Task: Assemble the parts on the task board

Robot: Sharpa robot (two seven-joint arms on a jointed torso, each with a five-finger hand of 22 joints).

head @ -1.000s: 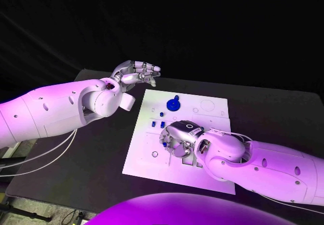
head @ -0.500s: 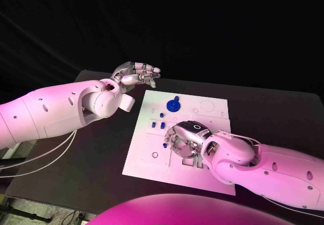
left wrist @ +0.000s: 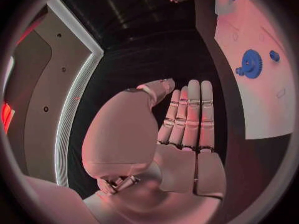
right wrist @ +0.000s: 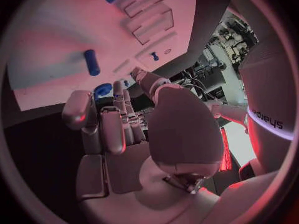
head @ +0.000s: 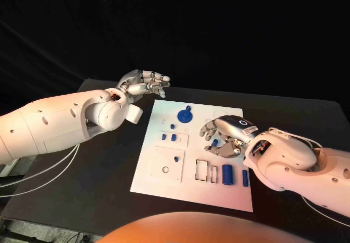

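The white task board [head: 164, 177] lies mid-table. On it are a blue gear [head: 185, 115], small blue pegs [head: 169, 136], and two blue cylinders [head: 228, 174] beside the rectangular slots. My right hand [head: 222, 134] hovers over the board's right-middle with its fingers loosely spread, holding nothing. A short blue piece [head: 214, 143] lies on the board just under those fingers, and appears as a blue cylinder [right wrist: 91, 62] beyond my right hand [right wrist: 118, 129]. My left hand [head: 144, 82] is raised off the board's far left corner, its fingers straight and empty [left wrist: 184, 129]. The gear [left wrist: 251, 63] also shows in the left wrist view.
The black table [head: 95, 172] surrounds the board, with bare room to its left and far right. My left forearm [head: 66, 121] spans the table's left side, and my right forearm [head: 299, 162] reaches in over the board's right edge.
My right hand has lifted from the board's middle and moved right and farther away, uncovering the two blue cylinders by the slots. My left hand has hardly moved.
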